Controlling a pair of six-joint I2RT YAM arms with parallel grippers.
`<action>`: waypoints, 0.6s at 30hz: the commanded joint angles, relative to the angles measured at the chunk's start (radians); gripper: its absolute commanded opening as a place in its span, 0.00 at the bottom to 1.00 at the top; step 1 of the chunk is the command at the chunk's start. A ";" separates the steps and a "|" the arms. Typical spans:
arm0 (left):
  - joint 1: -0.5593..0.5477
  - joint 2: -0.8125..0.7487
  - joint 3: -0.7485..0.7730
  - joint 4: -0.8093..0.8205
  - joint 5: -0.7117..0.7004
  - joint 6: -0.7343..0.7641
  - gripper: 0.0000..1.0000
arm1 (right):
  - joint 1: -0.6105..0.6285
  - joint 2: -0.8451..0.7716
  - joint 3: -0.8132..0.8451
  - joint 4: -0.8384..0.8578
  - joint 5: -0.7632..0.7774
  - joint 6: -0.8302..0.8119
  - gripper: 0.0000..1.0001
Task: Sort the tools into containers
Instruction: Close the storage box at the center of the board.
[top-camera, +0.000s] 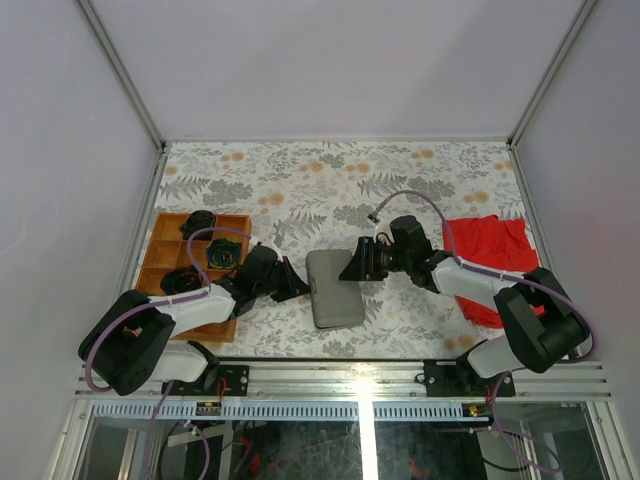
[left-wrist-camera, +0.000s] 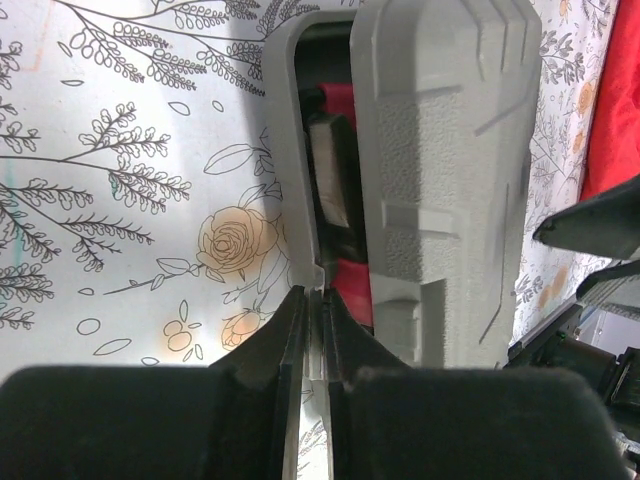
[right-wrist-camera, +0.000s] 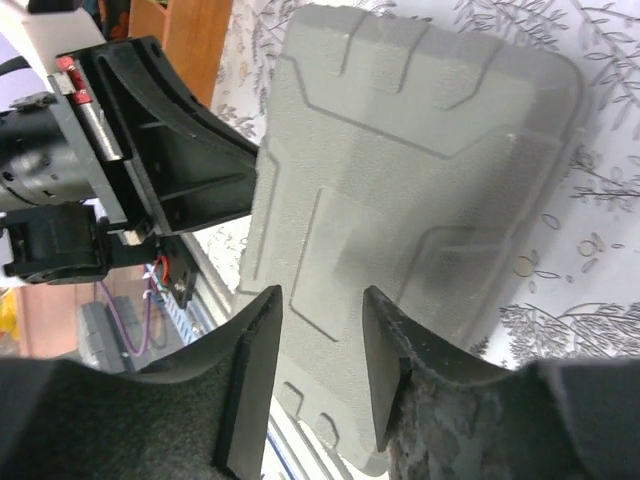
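Left hand (left-wrist-camera: 316, 302) pinches grey case (top-camera: 335, 290) lip; right hand (right-wrist-camera: 322, 305) spread above it; tools (left-wrist-camera: 343, 102) inside mostly hidden.

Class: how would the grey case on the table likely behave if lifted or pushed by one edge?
The grey case looks like stiff moulded plastic, so it should keep its shape. Its lid stands ajar, so it may flap open when lifted. Lying flat, it would probably slide rather than tip.

Grey case (top-camera: 335, 288): flat at centre of table (top-camera: 400, 180), lid nearly shut, narrow gap. Pink-red and black handles (left-wrist-camera: 340, 102) inside. Wooden tray (top-camera: 165, 250): left, compartments hold dark items, probably tools.
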 joint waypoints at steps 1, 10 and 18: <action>-0.007 -0.001 -0.001 -0.072 0.007 0.034 0.00 | 0.010 -0.073 0.015 -0.055 0.136 -0.054 0.49; -0.006 -0.007 0.034 -0.107 -0.007 0.052 0.00 | 0.011 -0.139 0.016 -0.154 0.265 -0.102 0.71; -0.006 -0.077 0.071 -0.143 0.001 0.064 0.00 | 0.013 -0.190 0.038 -0.229 0.346 -0.141 0.76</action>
